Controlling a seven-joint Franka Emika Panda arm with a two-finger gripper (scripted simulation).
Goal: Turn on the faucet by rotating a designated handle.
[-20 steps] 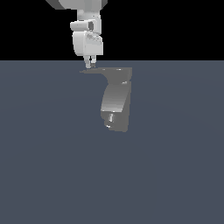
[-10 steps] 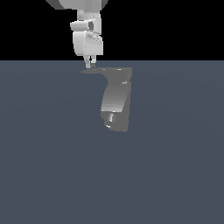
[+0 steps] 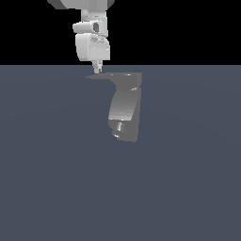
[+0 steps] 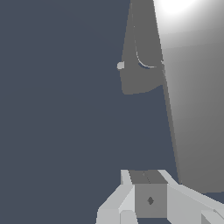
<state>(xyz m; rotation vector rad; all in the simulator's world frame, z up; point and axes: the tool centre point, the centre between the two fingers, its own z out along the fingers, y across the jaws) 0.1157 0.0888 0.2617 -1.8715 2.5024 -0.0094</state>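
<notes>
Grey faucet (image 3: 124, 110) stands mid tabletop (image 3: 47, 188); handle (image 3: 110, 76) juts from top toward exterior view's left. My gripper (image 3: 98, 70) poised at blade's tip, best leverage for turning. Nothing else around, no obstruction.

Wrist view: handle (image 4: 175, 109) beside gripper (image 4: 148, 192); fingers look together, grasping nothing; cannot tell surely.

Flat, dim simulator lighting is seen in the exterior view; edges are rendered sharp, without blur. A blown-out glare patch is noted on the faucet (image 4: 188, 65) in the wrist view.
</notes>
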